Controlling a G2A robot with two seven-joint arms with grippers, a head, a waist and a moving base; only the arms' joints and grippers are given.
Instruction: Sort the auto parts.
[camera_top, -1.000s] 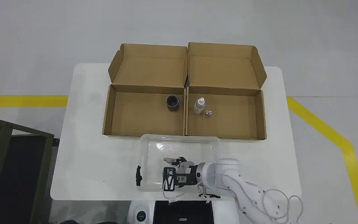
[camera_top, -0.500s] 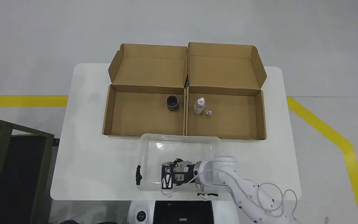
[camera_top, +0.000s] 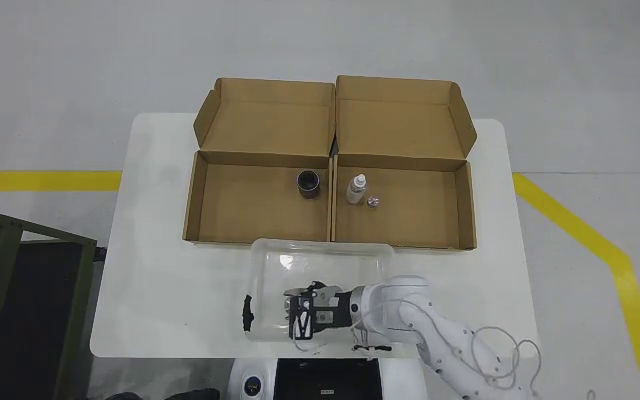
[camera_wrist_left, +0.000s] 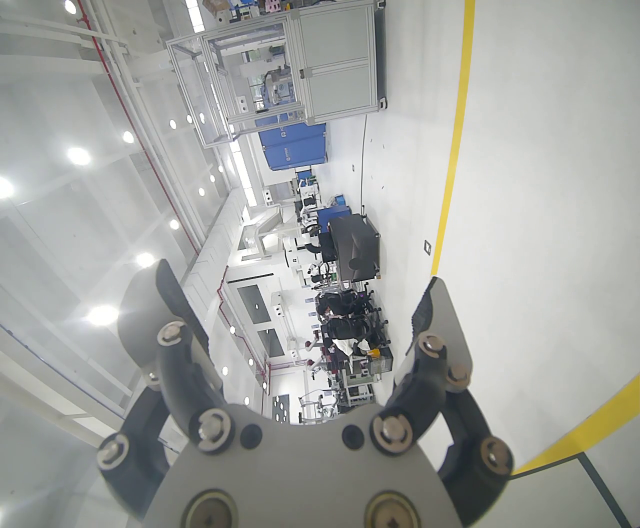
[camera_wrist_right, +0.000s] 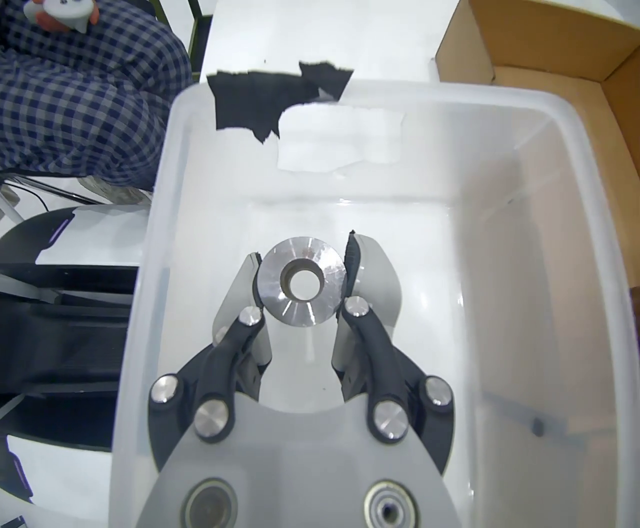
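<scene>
The robot's right arm (camera_top: 430, 335) is a chain of glossy white rounded segments, with a thin pale cable (camera_top: 492, 352) looping beside it. The right gripper (camera_wrist_right: 302, 260) and left gripper (camera_wrist_left: 297, 280) share one build: a grey metal base plate (camera_wrist_right: 300, 465), black linkage bars (camera_wrist_right: 372, 345) fastened with silver round-head screws (camera_wrist_right: 390, 415), and pale grey finger plates (camera_wrist_right: 382, 282) faced with black ribbed pads (camera_wrist_right: 350, 256).

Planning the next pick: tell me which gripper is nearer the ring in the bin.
Right. The right gripper holds the ring between its fingers, inside the bin. The left gripper is open and turned elsewhere, well away from the bin.
</scene>
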